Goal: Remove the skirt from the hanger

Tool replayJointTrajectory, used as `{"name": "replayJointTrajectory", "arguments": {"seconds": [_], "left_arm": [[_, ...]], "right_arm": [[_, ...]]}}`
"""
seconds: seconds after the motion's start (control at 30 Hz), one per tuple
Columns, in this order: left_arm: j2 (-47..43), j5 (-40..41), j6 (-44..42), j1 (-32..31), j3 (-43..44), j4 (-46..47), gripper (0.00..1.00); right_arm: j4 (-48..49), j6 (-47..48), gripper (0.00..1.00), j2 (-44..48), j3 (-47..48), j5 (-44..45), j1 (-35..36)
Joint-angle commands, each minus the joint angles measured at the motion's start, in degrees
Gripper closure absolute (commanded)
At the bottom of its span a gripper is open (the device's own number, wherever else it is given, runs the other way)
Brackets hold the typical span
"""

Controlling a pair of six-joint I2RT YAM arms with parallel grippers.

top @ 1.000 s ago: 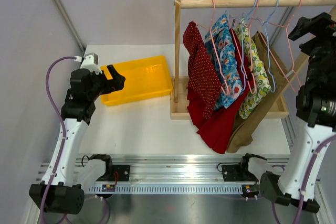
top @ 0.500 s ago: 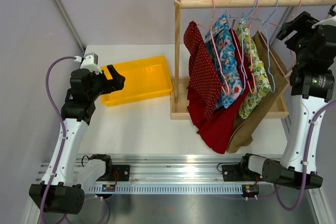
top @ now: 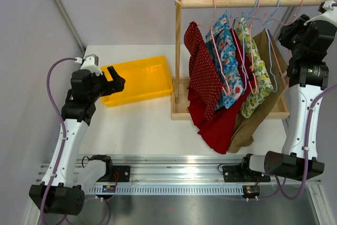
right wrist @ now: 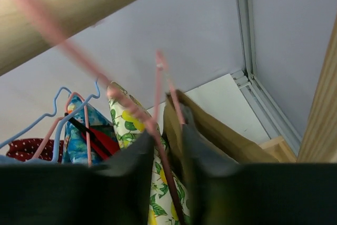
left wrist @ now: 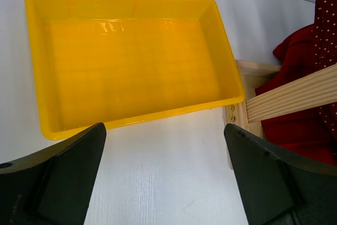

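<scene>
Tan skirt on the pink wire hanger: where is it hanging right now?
In the top view, the tan skirt hangs rightmost on the wooden rail, directly right of the lemon-print garment, on the right arm's side of the table.

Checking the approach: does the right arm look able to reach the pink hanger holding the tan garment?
Likely yes: the right pincer straddles the wire of the pink hanger above the tan garment, with nothing between them.

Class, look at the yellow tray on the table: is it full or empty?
Empty. The tray shows only its bare yellow floor in the left wrist view, and the top view agrees.
</scene>
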State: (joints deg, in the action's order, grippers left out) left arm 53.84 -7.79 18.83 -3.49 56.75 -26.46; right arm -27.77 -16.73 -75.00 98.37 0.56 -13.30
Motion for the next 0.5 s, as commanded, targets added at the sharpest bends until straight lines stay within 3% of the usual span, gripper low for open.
{"name": "replayJointTrajectory", "arguments": {"seconds": [0.0,0.1,0.23,0.33,0.47], "left_arm": [[-0.49,1.02,-0.37,0.06,2.05,0.88,0.01],[-0.50,0.76,0.15,0.23,1.96,1.23,0.01],[0.20,0.59,2.96,0.23,1.26,2.28,0.01],[2.84,-10.99,2.62,0.50,1.26,5.44,0.01],[2.41,-5.59,1.92,0.50,3.36,4.75,0.03]], "right_arm": [[1.05,-0.32,0.82,-0.85,1.39,-1.77,0.03],[0.26,-0.76,1.00,-1.11,2.88,-2.14,0.03],[-0.53,-1.37,1.00,-0.50,4.37,-2.31,0.03],[-1.59,-1.55,1.00,0.55,5.78,-1.26,0.12],[-1.24,-0.68,1.00,2.93,5.78,-0.82,0.12]]}}
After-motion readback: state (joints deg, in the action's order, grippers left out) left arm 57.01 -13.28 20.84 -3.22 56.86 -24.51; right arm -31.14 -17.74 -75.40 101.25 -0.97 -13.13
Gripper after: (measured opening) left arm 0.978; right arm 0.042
